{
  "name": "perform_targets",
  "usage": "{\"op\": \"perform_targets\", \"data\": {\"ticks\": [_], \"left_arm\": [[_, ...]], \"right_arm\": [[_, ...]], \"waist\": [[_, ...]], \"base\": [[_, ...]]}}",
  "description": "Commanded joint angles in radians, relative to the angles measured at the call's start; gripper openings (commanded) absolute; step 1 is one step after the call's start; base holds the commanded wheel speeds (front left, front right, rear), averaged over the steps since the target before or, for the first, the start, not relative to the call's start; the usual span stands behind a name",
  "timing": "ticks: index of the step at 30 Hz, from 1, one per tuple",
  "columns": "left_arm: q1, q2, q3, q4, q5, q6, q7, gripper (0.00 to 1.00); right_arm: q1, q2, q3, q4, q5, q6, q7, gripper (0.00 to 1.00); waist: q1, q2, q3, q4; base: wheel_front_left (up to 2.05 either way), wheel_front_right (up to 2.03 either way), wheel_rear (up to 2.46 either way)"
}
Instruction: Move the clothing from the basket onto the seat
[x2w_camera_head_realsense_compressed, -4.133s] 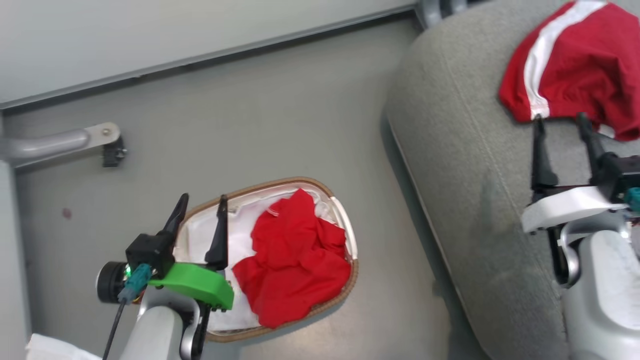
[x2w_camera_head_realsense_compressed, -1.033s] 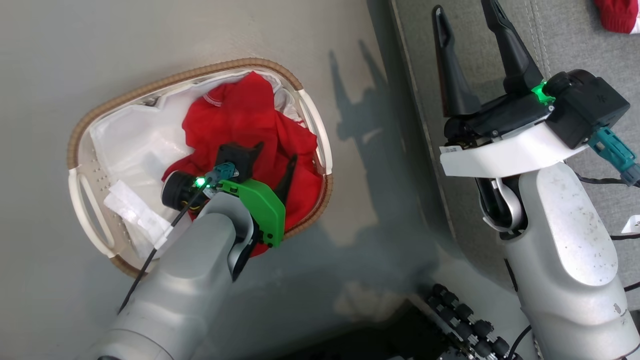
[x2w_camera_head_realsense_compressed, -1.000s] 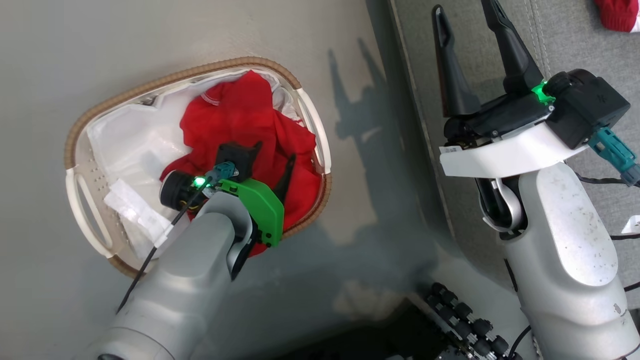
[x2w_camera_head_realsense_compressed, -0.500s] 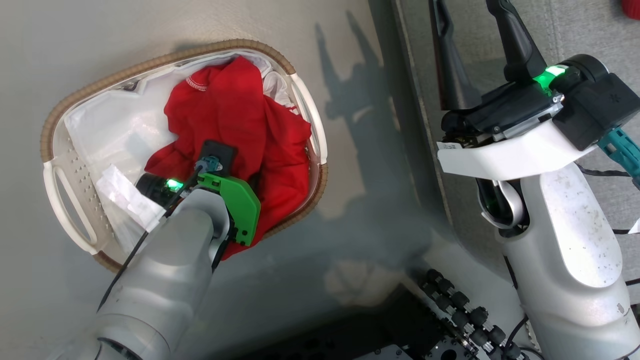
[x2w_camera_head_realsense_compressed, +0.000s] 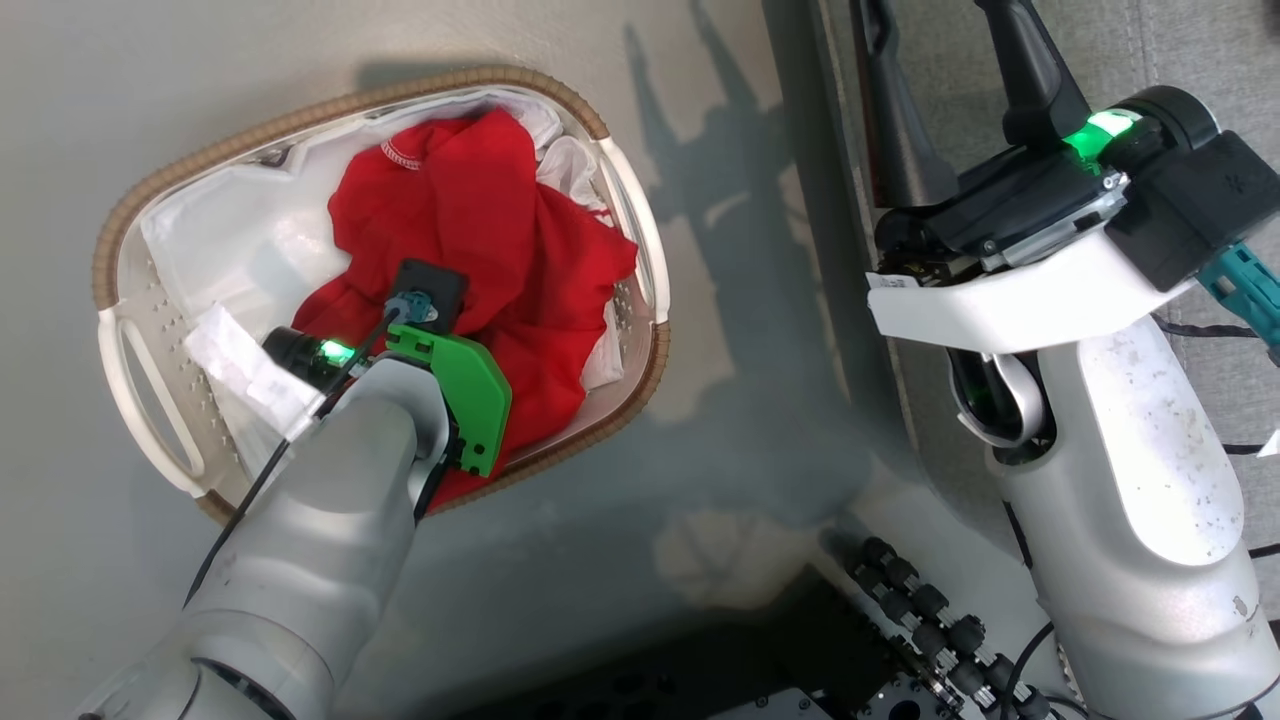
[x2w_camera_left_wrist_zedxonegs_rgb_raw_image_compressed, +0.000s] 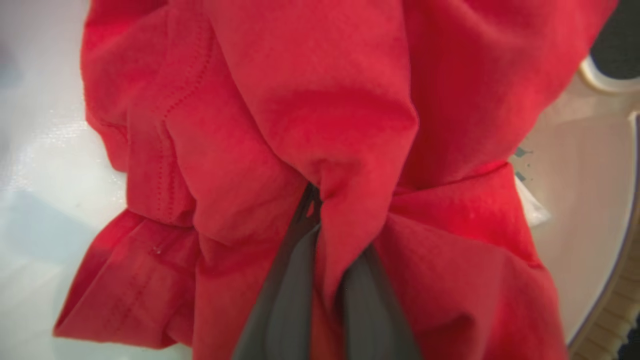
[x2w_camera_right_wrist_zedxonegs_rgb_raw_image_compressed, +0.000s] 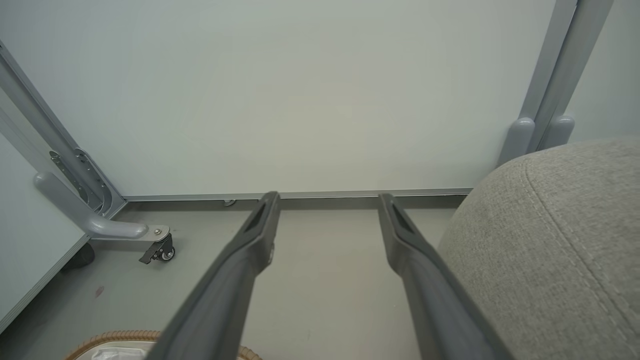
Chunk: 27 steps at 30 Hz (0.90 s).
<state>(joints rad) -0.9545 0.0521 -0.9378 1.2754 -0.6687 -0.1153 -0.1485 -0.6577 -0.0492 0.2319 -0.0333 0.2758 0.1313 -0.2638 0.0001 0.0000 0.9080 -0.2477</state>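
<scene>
The soft, crumpled red garment (x2w_camera_head_realsense_compressed: 500, 240) is lying in the perforated cream basket (x2w_camera_head_realsense_compressed: 150, 315) at the upper left, over a thin white liner (x2w_camera_head_realsense_compressed: 220, 240). The left gripper (x2w_camera_left_wrist_zedxonegs_rgb_raw_image_compressed: 332, 225) is pinching a fold of it. The right gripper (x2w_camera_right_wrist_zedxonegs_rgb_raw_image_compressed: 327, 200) is hanging spread and empty beside the rounded grey woven seat (x2w_camera_right_wrist_zedxonegs_rgb_raw_image_compressed: 550, 240), above the smooth floor (x2w_camera_right_wrist_zedxonegs_rgb_raw_image_compressed: 325, 280).

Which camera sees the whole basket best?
The head view: it looks down on the basket, showing nearly its whole oval rim and handles. The left wrist view catches a strip of its wall at the right edge; the right wrist view, a sliver of brown rim at the bottom.
</scene>
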Motion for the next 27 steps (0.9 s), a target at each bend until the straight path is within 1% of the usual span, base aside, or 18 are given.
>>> {"op": "perform_targets", "data": {"ticks": [1, 3, 7, 9, 14, 17, 20, 25, 27], "left_arm": [[0.015, 0.01, 0.008, 0.006, -0.009, 0.0, -0.019, 0.0], [0.032, 0.01, 0.016, 0.007, -0.02, -0.002, -0.043, 0.0], [0.065, 0.01, -0.01, 0.002, 0.003, -0.006, -0.088, 0.0], [0.089, 0.008, -0.006, -0.005, -0.002, -0.006, -0.101, 0.0], [0.136, 0.004, 0.016, -0.048, -0.021, -0.007, -0.118, 0.0], [0.168, 0.002, 0.041, -0.12, -0.017, 0.01, -0.117, 0.0], [0.209, 0.004, 0.066, -0.198, 0.015, 0.029, -0.118, 0.0], [0.302, 0.021, 0.148, -0.349, 0.07, 0.061, -0.117, 0.0], [0.343, 0.021, 0.18, -0.402, 0.093, 0.066, -0.117, 0.0]], "right_arm": [[-0.007, -0.003, -0.001, 0.01, 0.007, -0.001, -0.001, 1.0], [0.0, -0.003, -0.002, 0.022, 0.007, -0.001, -0.001, 1.0], [0.019, -0.003, -0.003, 0.05, 0.005, -0.001, -0.001, 1.0], [0.032, -0.004, -0.008, 0.066, 0.016, -0.001, -0.001, 1.0], [0.072, -0.004, -0.021, 0.131, -0.011, -0.001, -0.001, 1.0], [0.111, -0.004, -0.028, 0.175, -0.034, -0.001, -0.001, 1.0], [0.15, -0.004, -0.034, 0.211, -0.044, -0.001, -0.001, 1.0], [0.216, -0.004, -0.033, 0.259, -0.045, -0.001, -0.001, 1.0], [0.24, -0.004, -0.034, 0.272, -0.048, -0.001, -0.001, 1.0]], "waist": [[-0.0001, 0.0, -0.028, 0.001], [-0.0001, 0.0, -0.057, 0.003], [-0.0001, 0.0, -0.125, 0.015], [-0.0001, 0.0, -0.167, 0.025], [-0.0001, 0.0, -0.274, 0.058], [-0.0001, 0.0, -0.348, 0.084], [-0.0001, 0.0, -0.412, 0.108], [-0.0001, 0.0, -0.516, 0.138], [-0.0001, 0.0, -0.554, 0.148]], "base": [[0.0, 0.0, 0.0], [0.0, 0.0, 0.0], [0.0, 0.0, 0.0], [0.0, 0.0, 0.0], [0.0, 0.0, 0.0], [0.0, 0.0, 0.0], [0.0, 0.0, 0.0], [0.0, 0.0, 0.0], [0.0, 0.0, 0.0]]}}
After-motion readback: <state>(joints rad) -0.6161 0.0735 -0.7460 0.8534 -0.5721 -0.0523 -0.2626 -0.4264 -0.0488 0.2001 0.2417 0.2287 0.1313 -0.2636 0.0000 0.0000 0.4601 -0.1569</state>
